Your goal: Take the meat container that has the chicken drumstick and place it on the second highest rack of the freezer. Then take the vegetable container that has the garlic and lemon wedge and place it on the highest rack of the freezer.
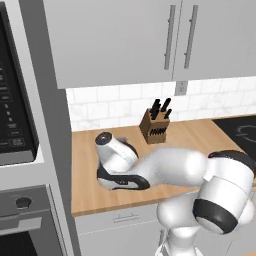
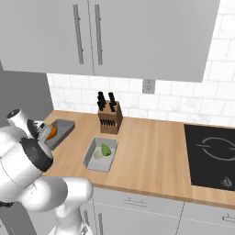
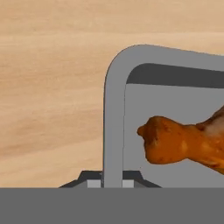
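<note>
My tool (image 3: 113,183) seems to straddle the meat container (image 3: 114,127) rim, grip unclear; the tray may tip.

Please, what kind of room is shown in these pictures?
It looks like a home kitchen: a light wooden countertop under grey wall cabinets with bar handles, a wooden knife block with black handles, and a black glass cooktop set into the counter.

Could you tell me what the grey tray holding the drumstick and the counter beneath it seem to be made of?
The flat grey rounded-corner tray looks like matte plastic or painted metal: uniform grey, no shine, so it stays open. The light-brown counter looks like wood, with long streaked grain and a dull finish. The glossy orange-brown chicken drumstick lies inside the tray.
</note>
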Controlling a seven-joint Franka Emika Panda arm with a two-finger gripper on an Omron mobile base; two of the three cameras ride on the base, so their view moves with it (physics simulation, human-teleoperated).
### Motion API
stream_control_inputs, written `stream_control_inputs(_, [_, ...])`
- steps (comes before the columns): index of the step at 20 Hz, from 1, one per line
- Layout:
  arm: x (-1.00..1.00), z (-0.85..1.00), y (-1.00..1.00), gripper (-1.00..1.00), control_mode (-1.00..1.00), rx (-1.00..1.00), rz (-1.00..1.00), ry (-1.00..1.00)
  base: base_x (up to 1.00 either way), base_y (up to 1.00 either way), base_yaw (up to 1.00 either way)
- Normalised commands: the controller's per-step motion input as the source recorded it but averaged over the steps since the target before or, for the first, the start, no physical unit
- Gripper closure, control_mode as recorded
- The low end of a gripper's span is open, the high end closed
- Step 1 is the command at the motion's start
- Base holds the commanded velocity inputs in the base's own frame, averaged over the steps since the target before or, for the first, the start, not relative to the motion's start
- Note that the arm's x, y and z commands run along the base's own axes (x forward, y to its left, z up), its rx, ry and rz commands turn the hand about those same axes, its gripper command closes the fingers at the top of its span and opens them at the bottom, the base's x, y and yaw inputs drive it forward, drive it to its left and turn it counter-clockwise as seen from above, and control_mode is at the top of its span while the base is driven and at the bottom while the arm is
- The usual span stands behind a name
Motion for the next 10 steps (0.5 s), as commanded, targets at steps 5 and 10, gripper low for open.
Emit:
stream_control_inputs(5, [-0.48,0.95,-0.04,1.0,-1.0,0.0,0.03,-0.35,0.0,0.0,0.0])
stream_control_inputs(10, [-0.48,0.98,-0.24,1.0,-1.0,-0.02,0.0,-0.08,0.0,0.0,0.0])
